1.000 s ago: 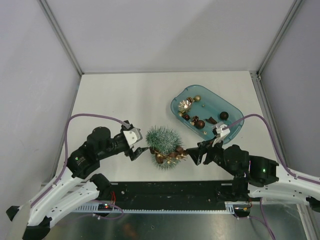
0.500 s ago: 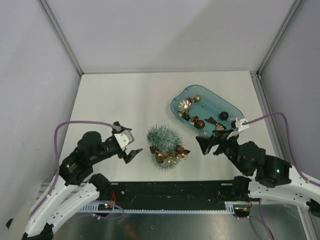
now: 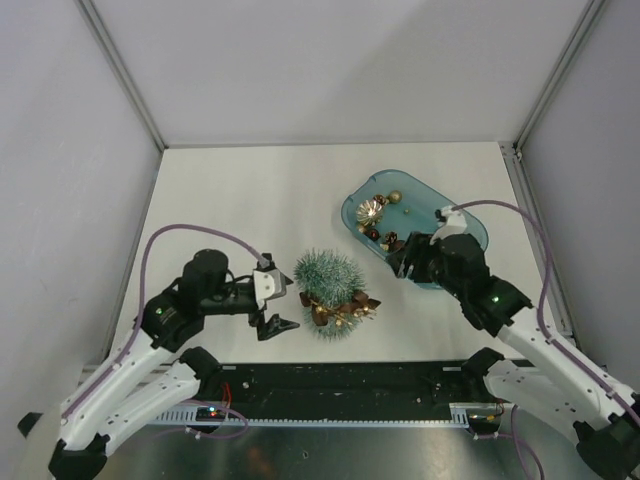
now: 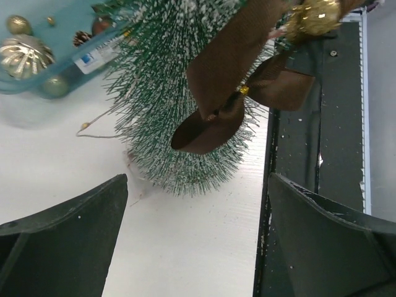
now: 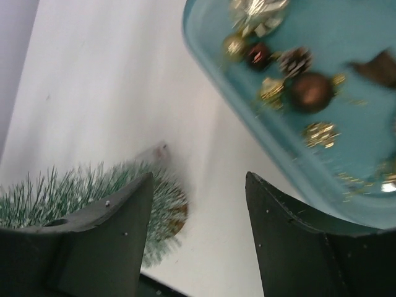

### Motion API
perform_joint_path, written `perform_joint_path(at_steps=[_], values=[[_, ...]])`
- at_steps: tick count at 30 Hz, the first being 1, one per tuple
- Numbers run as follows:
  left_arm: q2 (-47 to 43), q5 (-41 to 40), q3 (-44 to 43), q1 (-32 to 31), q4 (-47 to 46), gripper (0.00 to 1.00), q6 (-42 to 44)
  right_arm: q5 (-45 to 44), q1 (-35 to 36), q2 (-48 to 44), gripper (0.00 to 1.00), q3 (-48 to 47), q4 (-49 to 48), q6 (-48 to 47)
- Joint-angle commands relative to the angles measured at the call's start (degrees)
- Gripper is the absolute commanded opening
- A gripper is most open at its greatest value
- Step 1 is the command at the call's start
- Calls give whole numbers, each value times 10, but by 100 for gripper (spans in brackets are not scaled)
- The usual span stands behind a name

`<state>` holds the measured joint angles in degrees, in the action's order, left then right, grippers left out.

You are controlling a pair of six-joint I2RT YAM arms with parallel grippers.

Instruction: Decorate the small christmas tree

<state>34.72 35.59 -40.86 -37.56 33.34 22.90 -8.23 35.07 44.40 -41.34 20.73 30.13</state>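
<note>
Two grippers: both have their fingers apart with nothing between them, so you start this step empty-handed.
Left gripper (image 3: 280,310): just left of the small christmas tree (image 3: 325,275), well above the table, jaws spread wide. Keep it off the bristles, ready to steady the tree low down if it rocks.
Small christmas tree: appears upright, between the two grippers, close to the table's front edge.
Brown bow (image 3: 345,308): on the tree's near side, with gold bits beside it. That flank looks dressed, so plan your next piece for a bare one.
Teal tray (image 3: 420,205): behind and right of the tree, apart from it, holding the loose ornaments.
Right gripper (image 3: 400,263): right of the tree, over the tray's tree-side rim, fingers parted and empty.
Step in hand: probably fetching another ornament. Pick one lying alone, such as the dark brown ball (image 5: 309,91). Descend straight, close gently, and lift clear of the rim before swinging toward the tree.
</note>
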Motion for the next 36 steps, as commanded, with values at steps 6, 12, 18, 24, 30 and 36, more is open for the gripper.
perform_joint_path(at_steps=[6, 12, 18, 24, 30, 36], values=[[76, 42, 47, 3, -127, 100, -51, 191, 31, 23, 67, 107, -162, 110], [128, -35, 77, 4, -235, 99, -80, 188, 81, 54, 67, 141, -199, 126], [148, -126, 90, 5, -297, 99, -111, 151, 155, 92, 63, 162, -238, 138], [164, -158, 94, 12, -355, 100, -141, 117, 204, 104, 61, 176, -261, 151], [171, -163, 88, 25, -368, 100, -141, 93, 208, 69, 62, 176, -224, 144], [156, -157, 98, 28, -365, 100, -151, 117, 154, 3, 66, 168, -157, 124]])
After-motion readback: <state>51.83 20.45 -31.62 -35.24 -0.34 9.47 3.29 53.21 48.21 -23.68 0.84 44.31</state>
